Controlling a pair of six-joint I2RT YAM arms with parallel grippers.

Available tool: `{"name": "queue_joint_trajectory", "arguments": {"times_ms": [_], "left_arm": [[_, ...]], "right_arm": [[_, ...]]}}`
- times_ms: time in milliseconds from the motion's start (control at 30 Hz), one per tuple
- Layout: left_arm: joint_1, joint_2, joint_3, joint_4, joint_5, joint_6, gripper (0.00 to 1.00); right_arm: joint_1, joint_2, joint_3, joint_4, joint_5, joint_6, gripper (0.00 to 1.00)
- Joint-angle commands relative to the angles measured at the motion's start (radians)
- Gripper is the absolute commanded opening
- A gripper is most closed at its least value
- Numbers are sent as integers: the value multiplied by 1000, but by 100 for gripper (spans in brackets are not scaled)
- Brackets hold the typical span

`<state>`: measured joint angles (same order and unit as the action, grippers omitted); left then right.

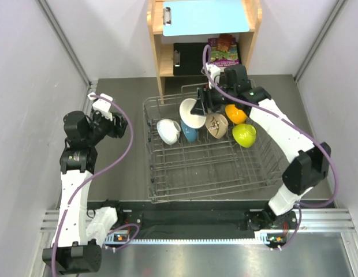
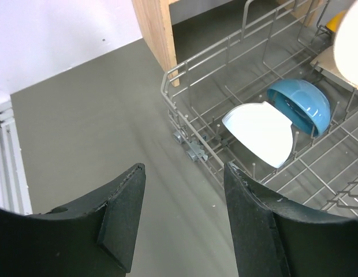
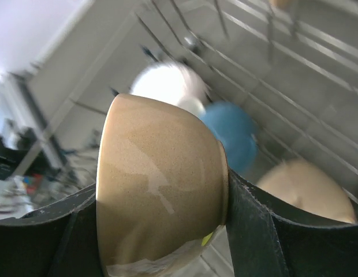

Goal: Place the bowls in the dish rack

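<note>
Beige speckled bowl (image 3: 161, 190) sits clamped between the right gripper's (image 1: 197, 107) part-spread jaws, above the dish rack's (image 1: 202, 176) far row, where white bowl (image 1: 168, 130), blue bowl (image 1: 189, 133), second beige bowl (image 1: 216, 125), orange bowl (image 1: 235, 113) and lime bowl (image 1: 244, 135) stand. Left gripper (image 2: 185, 170) hovers open, empty, left of the rack. Behind the rack, the print on the wooden shelf's (image 1: 157, 57) packet (image 1: 224, 51) is illegible.

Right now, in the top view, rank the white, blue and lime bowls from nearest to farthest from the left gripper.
1. White bowl: at the left end of the row in the rack, on the side facing the left gripper.
2. Blue bowl: just right of the white one.
3. Lime bowl: at the rack's right side, farthest.
</note>
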<state>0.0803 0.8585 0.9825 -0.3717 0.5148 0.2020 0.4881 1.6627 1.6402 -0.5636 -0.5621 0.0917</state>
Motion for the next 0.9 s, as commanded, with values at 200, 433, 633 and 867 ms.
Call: {"name": "queue_joint_trajectory", "arguments": {"times_ms": [200, 433, 633, 867], "left_arm": [[7, -50, -33, -16, 7, 39, 62], [7, -65, -31, -29, 21, 27, 62], [7, -72, -36, -32, 22, 20, 62], [7, -70, -50, -23, 21, 14, 62]], "right_arm": [[7, -358, -296, 19, 358, -248, 0], [6, -497, -407, 4, 501, -322, 0], [6, -586, -485, -9, 622, -369, 0], [6, -618, -525, -62, 784, -412, 0]]}}
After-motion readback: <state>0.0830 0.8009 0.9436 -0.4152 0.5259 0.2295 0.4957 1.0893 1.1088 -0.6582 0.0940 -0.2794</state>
